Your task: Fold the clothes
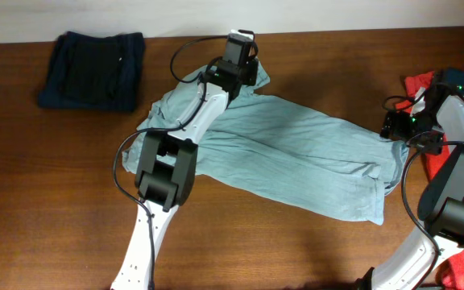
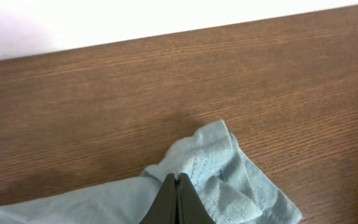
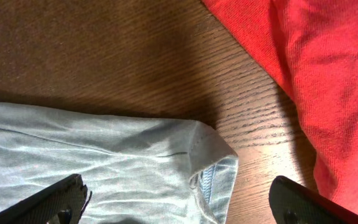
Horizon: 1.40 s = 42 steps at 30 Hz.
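Grabbing stage: left gripper [image 2: 178,190] is pinching the blue shirt [image 1: 296,161] by a far corner, right gripper [image 3: 178,202] is hovering spread over another; probably needs closing there next.

We stretch our white-and-black left arm [image 1: 167,173] from the lower centre-left up to the upper middle, its left gripper [image 2: 178,186] pinched tight on the pale grey-blue cotton T-shirt [image 2: 229,180]. At far right our right arm [image 1: 457,193] bends inward, with the right gripper [image 3: 179,205] spread wide.
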### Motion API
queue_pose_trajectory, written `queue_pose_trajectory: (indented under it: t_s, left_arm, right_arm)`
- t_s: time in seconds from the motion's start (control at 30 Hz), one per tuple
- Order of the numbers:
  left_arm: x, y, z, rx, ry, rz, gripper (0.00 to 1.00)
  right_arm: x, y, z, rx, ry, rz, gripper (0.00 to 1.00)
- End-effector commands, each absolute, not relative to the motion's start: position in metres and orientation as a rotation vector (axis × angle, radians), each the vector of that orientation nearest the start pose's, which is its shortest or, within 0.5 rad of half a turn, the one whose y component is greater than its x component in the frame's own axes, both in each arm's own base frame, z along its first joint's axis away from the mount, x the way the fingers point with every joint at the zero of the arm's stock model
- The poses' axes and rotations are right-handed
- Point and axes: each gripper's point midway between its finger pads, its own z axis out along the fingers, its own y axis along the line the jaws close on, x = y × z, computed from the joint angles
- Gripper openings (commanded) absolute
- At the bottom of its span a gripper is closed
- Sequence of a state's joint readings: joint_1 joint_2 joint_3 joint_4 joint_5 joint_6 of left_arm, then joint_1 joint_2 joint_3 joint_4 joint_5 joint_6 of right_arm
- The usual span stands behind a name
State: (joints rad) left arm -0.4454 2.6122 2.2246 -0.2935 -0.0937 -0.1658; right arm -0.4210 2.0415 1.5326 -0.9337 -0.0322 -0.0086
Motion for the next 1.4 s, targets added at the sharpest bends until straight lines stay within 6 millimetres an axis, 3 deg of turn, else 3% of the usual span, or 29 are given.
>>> queue_pose_trajectory:
  t_s: [0.0,0.3,0.37,0.7,0.9,1.07,1.13,1.17,1.27,1.37]
  left_arm:
    - [0.634,-0.279,0.108,0.349,2.155,-0.246,0.01]
    - [0.634,-0.270,0.103,0.382,2.176,-0.232,0.01]
    - [0.635,-0.269,0.103,0.379,2.176,-0.231,0.01]
    - [0.635,-0.268,0.103,0.377,2.177,-0.229,0.01]
    - [0.635,-0.268,0.103,0.377,2.177,-0.230,0.01]
    - [0.635,-0.268,0.103,0.377,2.177,-0.230,0.01]
    - [0.635,-0.268,0.103,0.377,2.177,-0.230,0.01]
    - [0.635,-0.268,0.103,0.377,2.177,-0.230,0.01]
    - [0.635,-0.268,0.103,0.377,2.176,-0.230,0.01]
    - [0.635,-0.266,0.108,0.374,2.174,-0.229,0.01]
  right_arm:
    - [0.381,-0.162,0.035,0.607,2.952,0.022,0.99]
    - [0.386,-0.162,0.036,0.602,2.933,0.031,0.98]
    - [0.380,-0.160,0.035,0.611,2.959,0.038,0.99]
    - [0.396,-0.172,0.027,0.572,2.899,0.030,0.99]
    - [0.395,-0.172,0.008,0.542,2.932,0.048,0.79]
    - [0.393,-0.171,-0.008,0.545,2.961,0.060,0.75]
    - [0.394,-0.172,-0.009,0.545,2.958,0.058,0.64]
    - [0.395,-0.172,-0.009,0.544,2.954,0.057,0.37]
    - [0.396,-0.173,-0.009,0.542,2.948,0.055,0.04]
    - [0.396,-0.173,-0.006,0.543,2.949,0.056,0.04]
